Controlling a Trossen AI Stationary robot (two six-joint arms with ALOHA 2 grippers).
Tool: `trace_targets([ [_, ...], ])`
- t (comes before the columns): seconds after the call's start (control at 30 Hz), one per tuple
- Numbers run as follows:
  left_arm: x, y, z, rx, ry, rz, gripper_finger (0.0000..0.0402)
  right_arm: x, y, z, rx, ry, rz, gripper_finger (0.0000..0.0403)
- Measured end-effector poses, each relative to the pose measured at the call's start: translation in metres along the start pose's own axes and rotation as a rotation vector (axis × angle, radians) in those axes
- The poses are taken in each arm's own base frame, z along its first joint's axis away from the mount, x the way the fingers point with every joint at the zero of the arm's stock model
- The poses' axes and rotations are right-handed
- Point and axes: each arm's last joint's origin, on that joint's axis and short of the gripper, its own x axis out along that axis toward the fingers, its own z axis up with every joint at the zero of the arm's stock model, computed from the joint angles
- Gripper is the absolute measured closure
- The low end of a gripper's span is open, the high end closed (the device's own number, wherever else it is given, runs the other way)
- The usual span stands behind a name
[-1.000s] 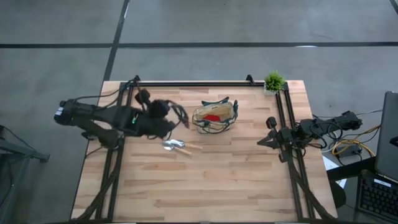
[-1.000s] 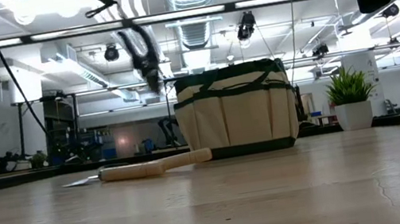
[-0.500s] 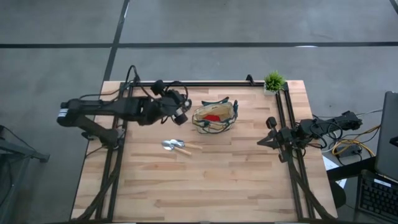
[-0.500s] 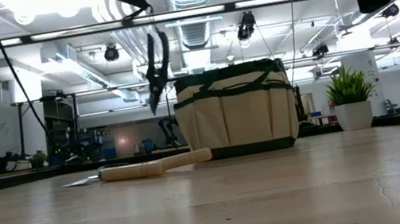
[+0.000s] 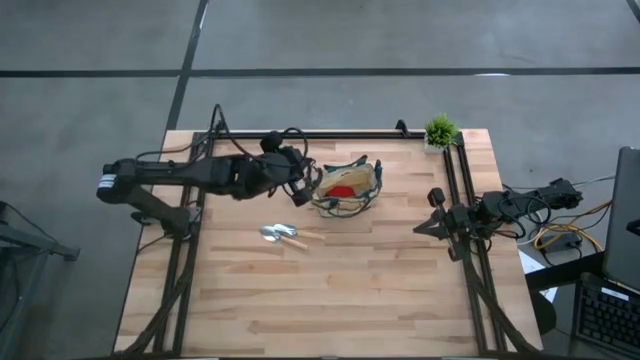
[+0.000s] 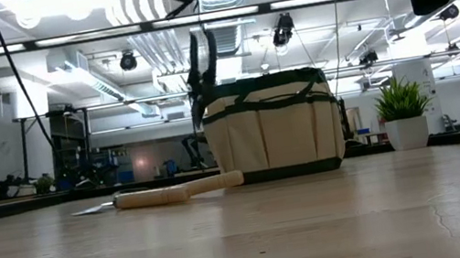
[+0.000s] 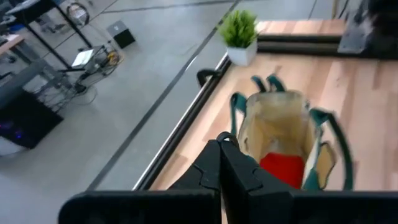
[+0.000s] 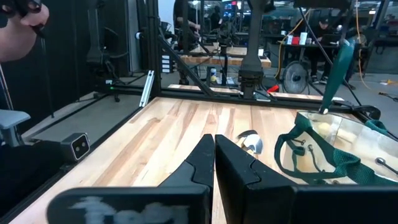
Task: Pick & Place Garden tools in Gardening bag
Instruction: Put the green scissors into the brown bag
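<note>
In the high view, the left gripper (image 5: 300, 186) sits at upper centre of the frame, just left of the small round tan fabric gardening bag with dark green trim and looped handles (image 5: 346, 186). Its jaws are clamped on the dark-handled pruning shears (image 6: 201, 76), which in the low view hang upright near the top centre of the frame, blades pointing down beside the bag's (image 6: 272, 128) left upper edge and clear of the table. Inside the bag, a red rounded item (image 5: 341, 187) shows through the open top; the left wrist view shows it too (image 7: 281, 170).

The silver-bladed trowel with a wooden handle (image 5: 287, 236) lies flat on the light wooden slatted table (image 5: 330, 300), below and left of the bag and apart from it.

The right gripper (image 5: 433, 226) rests at the right of the high view, well apart from the bag, its jaws together and holding nothing. A small green potted plant (image 5: 439, 131) stands at the table's upper right corner.
</note>
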Motion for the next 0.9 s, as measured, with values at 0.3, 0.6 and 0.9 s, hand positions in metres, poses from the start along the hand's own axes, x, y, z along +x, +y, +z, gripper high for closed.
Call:
trace_targets([
  [0.3, -0.0013, -0.0022, 0.0015, -0.049, -0.019, -0.099, 0.0402, 0.0000, 0.0000, 0.0000, 0.000, 0.000, 0.000, 0.0394],
  [0.6, -0.0059, -0.0077, 0.0068, -0.176, -0.053, -0.290, 0.0401, 0.0000, 0.0000, 0.0000, 0.000, 0.000, 0.000, 0.0394],
  [0.9, -0.0084, -0.0069, -0.0029, -0.219, 0.050, -0.283, 0.0401, 0.0000, 0.0000, 0.0000, 0.000, 0.000, 0.000, 0.0394],
])
